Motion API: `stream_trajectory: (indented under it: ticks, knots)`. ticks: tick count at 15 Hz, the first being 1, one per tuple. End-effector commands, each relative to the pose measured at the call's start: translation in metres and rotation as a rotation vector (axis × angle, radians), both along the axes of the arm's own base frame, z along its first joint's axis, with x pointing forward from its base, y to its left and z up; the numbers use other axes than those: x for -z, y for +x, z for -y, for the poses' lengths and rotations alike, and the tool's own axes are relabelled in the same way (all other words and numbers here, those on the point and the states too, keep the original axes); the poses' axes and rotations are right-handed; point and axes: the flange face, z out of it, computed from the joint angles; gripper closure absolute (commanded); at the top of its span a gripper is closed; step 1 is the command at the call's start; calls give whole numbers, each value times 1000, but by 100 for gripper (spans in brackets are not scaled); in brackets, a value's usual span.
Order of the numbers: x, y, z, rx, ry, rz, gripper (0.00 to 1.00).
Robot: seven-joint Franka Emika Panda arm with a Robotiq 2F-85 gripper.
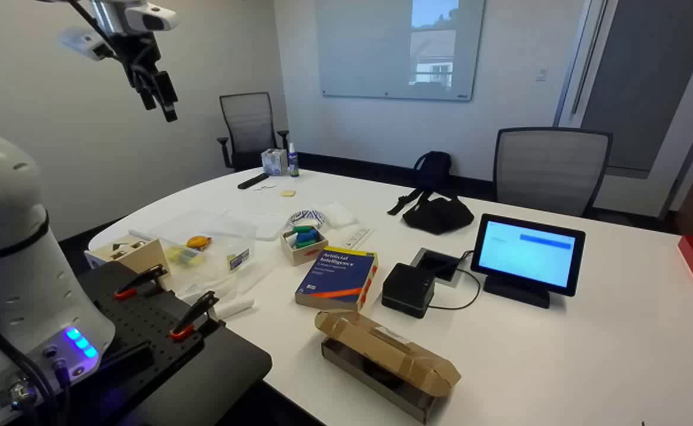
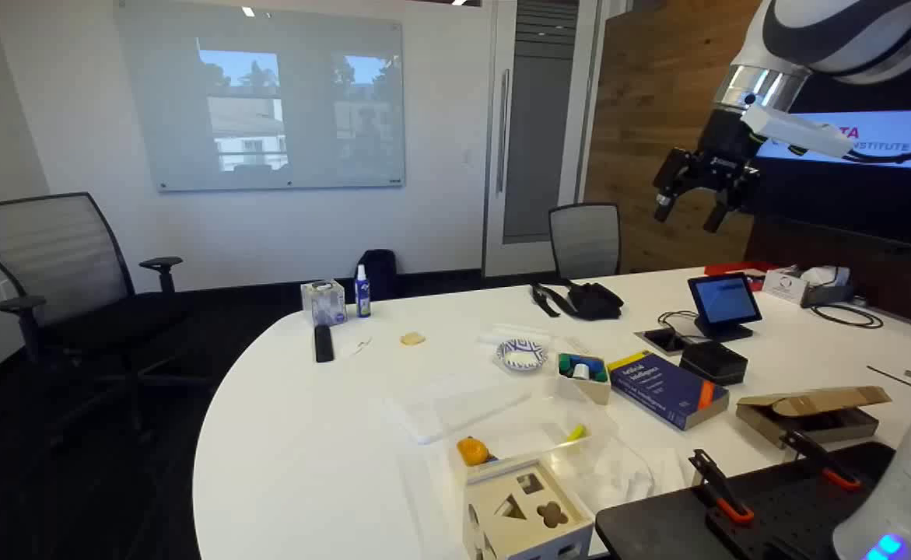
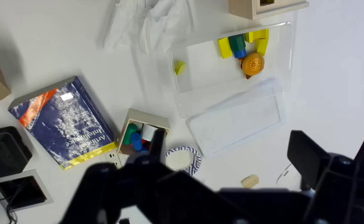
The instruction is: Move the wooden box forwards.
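Observation:
The wooden box (image 1: 309, 255) is a small, low, open-topped tan box holding green, blue, white and red pieces. It stands on the white table beside the blue book, and shows in an exterior view (image 2: 593, 392) and in the wrist view (image 3: 148, 117). My gripper (image 1: 160, 112) is high above the table, well apart from the box; it also shows in an exterior view (image 2: 688, 218). In the wrist view, the gripper (image 3: 228, 137) has its fingers wide apart with nothing between them. The left finger covers a corner of the wooden box there.
The thick blue book (image 1: 335, 277) and a patterned bowl (image 3: 182, 160) flank the box. A clear bin (image 3: 206, 77) with toys, its lid (image 3: 237, 121), and a shape-sorter cube (image 2: 529, 505) lie nearby. A brown cardboard box (image 1: 387, 349), black box (image 1: 408, 290) and tablet (image 1: 528, 251) stand beyond the book.

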Motion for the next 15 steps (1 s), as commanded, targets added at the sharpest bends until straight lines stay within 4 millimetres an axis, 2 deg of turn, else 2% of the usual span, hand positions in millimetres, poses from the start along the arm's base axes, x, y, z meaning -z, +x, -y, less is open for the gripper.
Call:
stream_trajectory:
  ticks: [1,4,5,9,15]
  knots:
    - [-1,0,0,0,0,-1,0]
    - [-1,0,0,0,0,-1,0]
    - [2,6,1,8,-10,5,0]
    - [29,62,25,102,31,30,0]
    - [89,150,83,253,24,74,0]
